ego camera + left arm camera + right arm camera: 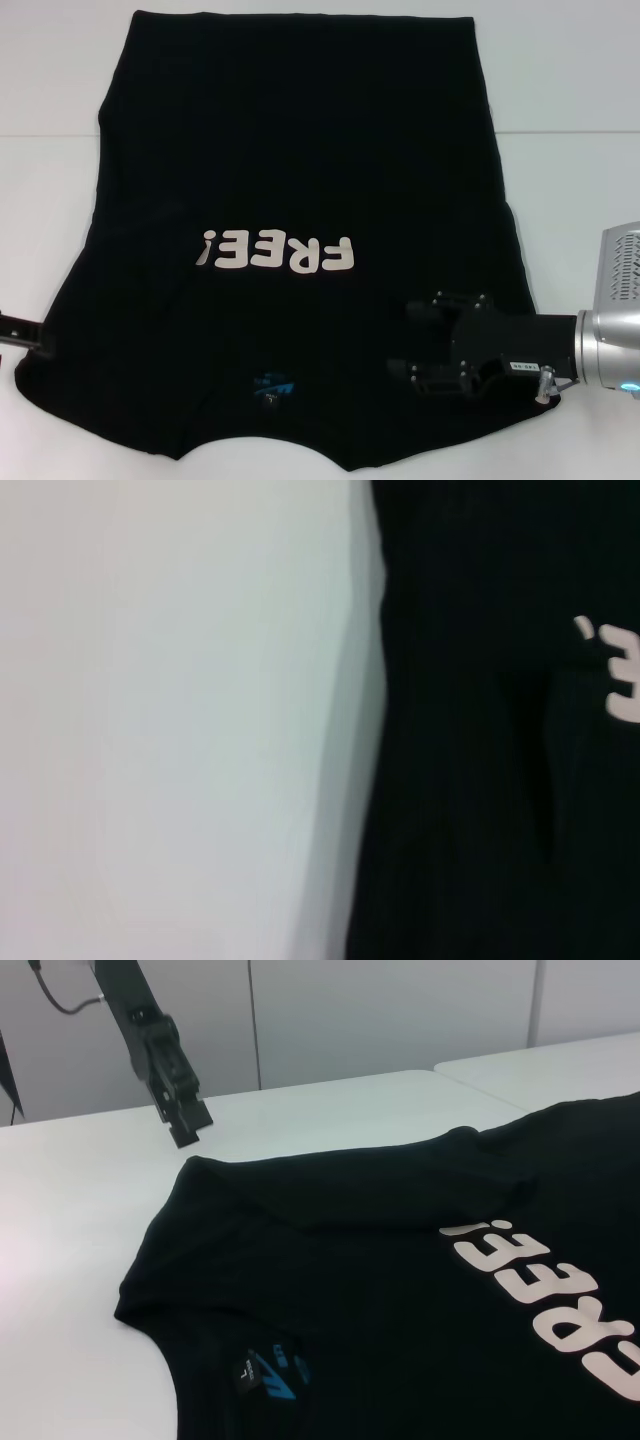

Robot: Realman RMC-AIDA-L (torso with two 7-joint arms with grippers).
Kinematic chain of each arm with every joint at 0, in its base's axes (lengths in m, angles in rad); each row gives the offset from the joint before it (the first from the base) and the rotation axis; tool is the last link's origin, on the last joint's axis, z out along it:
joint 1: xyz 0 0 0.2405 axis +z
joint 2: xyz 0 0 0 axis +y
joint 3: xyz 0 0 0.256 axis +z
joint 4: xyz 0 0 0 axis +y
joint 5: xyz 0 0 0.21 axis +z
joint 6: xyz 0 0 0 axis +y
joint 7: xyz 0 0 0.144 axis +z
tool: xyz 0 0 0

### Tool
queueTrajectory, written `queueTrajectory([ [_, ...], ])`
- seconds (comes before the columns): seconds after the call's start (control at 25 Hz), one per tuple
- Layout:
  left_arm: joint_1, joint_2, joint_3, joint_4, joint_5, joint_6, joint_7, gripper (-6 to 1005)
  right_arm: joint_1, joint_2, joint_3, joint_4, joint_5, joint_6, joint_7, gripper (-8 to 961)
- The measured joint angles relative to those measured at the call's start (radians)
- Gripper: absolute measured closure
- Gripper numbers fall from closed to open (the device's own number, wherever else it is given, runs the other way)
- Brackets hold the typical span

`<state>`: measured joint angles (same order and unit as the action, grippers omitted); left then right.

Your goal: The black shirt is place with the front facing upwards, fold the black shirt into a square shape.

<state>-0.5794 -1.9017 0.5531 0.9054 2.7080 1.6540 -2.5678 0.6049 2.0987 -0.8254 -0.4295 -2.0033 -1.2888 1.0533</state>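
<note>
The black shirt (pixel 290 180) lies flat on the white table (pixel 570 90), front up, with the cream "FREE!" lettering (pixel 278 252) across its middle and the blue neck label (pixel 272 386) near the front edge. Both sleeves look tucked in. My right gripper (pixel 405 340) hovers over the shirt's near right shoulder area, fingers spread and pointing left, holding nothing. My left gripper (pixel 20 333) sits at the far left edge beside the shirt's near left corner; it shows in the right wrist view (pixel 178 1120) just above the table, off the cloth. The left wrist view shows the shirt's edge (pixel 480 780).
White table (pixel 70 1220) surrounds the shirt on all sides. A second white table top (pixel 560 1060) adjoins at the back, with a seam (pixel 560 133) between them. Grey wall panels (pixel 400 1010) stand beyond.
</note>
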Motion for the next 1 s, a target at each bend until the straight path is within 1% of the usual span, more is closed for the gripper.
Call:
queueTrajectory([
  [0.12,-0.002,-0.010,0.034,-0.002,0.020,-0.034,-0.006,94,0.000,0.000,0.000,0.002,0.000,-0.004,0.004,112],
  [0.24,0.001,-0.023,0.044,0.000,0.032,-0.059,-0.008,94,0.000,0.000,0.000,0.002,0.001,-0.008,0.006,113],
  [0.52,0.008,-0.028,0.040,-0.026,0.022,-0.086,0.000,95,-0.002,0.000,0.000,0.005,0.002,-0.012,0.007,111],
  [0.72,0.005,-0.038,0.038,-0.028,0.017,-0.089,0.012,95,-0.003,0.000,0.000,0.009,0.002,-0.014,0.008,111],
  [1.0,0.002,-0.038,0.039,-0.030,0.006,-0.087,0.014,96,-0.002,0.000,0.000,0.015,0.002,-0.015,0.008,112],
])
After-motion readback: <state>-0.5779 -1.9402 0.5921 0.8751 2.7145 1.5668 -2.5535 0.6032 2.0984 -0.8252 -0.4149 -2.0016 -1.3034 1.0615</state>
